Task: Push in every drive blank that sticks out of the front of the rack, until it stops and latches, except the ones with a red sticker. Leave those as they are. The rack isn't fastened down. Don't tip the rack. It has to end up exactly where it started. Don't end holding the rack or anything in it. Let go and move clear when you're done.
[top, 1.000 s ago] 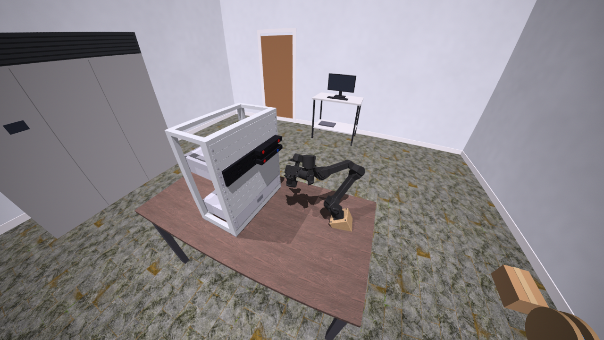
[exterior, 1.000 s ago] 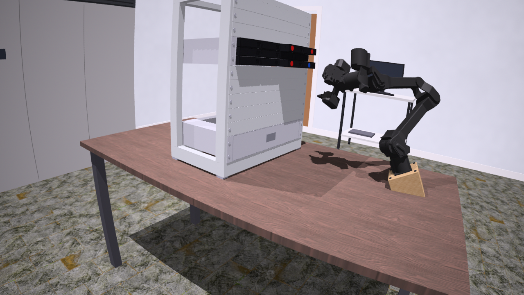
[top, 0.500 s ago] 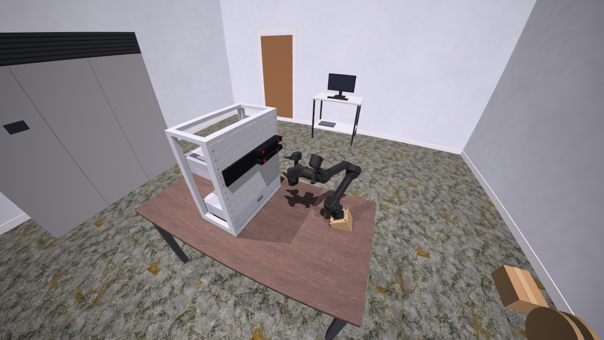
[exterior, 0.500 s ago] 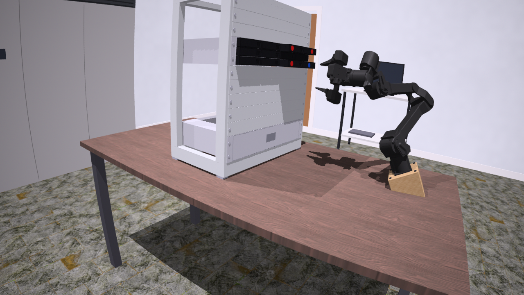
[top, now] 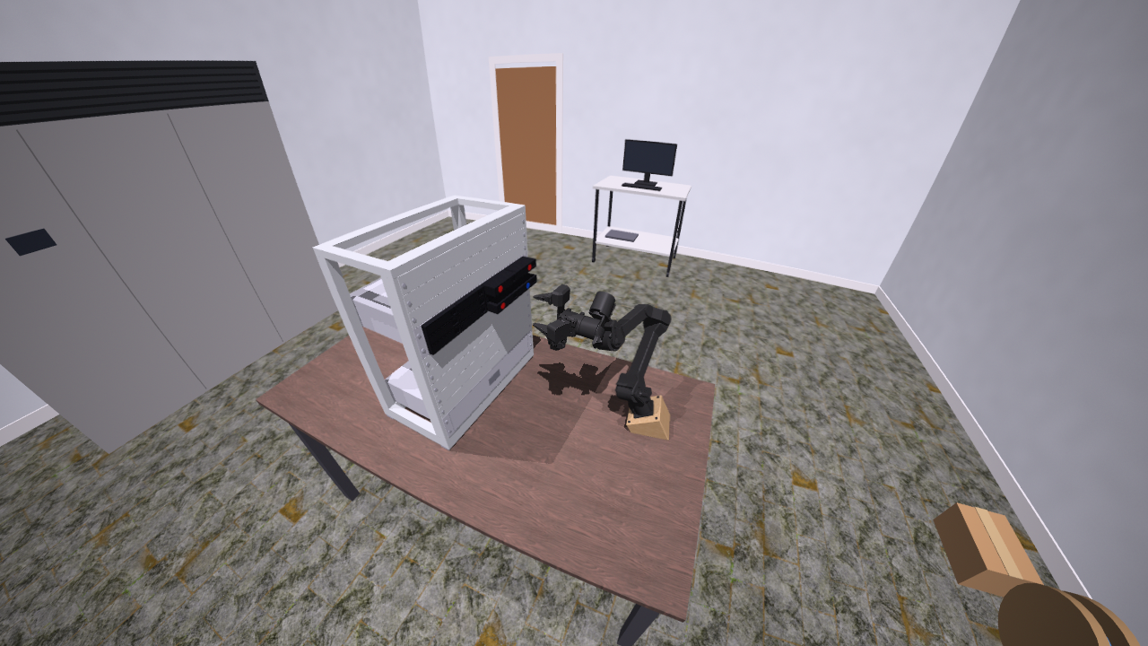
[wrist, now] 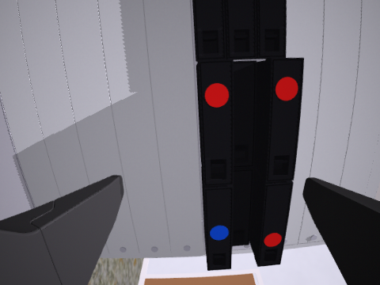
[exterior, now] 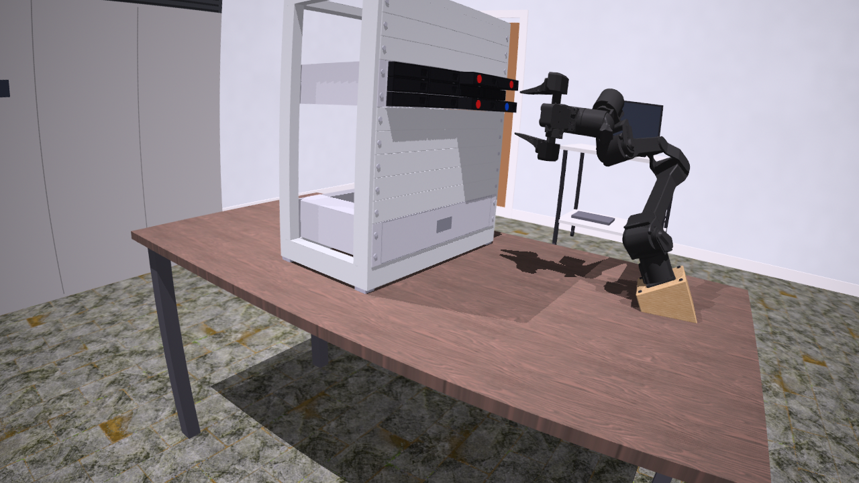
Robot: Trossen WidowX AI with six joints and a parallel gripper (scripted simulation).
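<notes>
A white rack (top: 434,314) stands on the brown table (top: 513,433), also in the exterior view (exterior: 390,149). Three rows of black drive blanks (exterior: 447,91) cross its upper front. At the right end, a blank with a blue sticker (exterior: 507,106) (wrist: 218,233) sticks out in the lowest row. Three blanks with red stickers (wrist: 217,95) (wrist: 286,89) (wrist: 272,240) stick out around it. My gripper (exterior: 520,114) (top: 539,315) (wrist: 214,186) is open and empty. It faces the rack's front a short way off from the blue-sticker blank, one finger above the other.
The arm's wooden base (exterior: 665,295) sits on the table to the right of the rack. A white drawer unit (exterior: 327,219) sits low inside the rack. A door, a desk with a monitor (top: 648,161) and grey cabinets stand farther off.
</notes>
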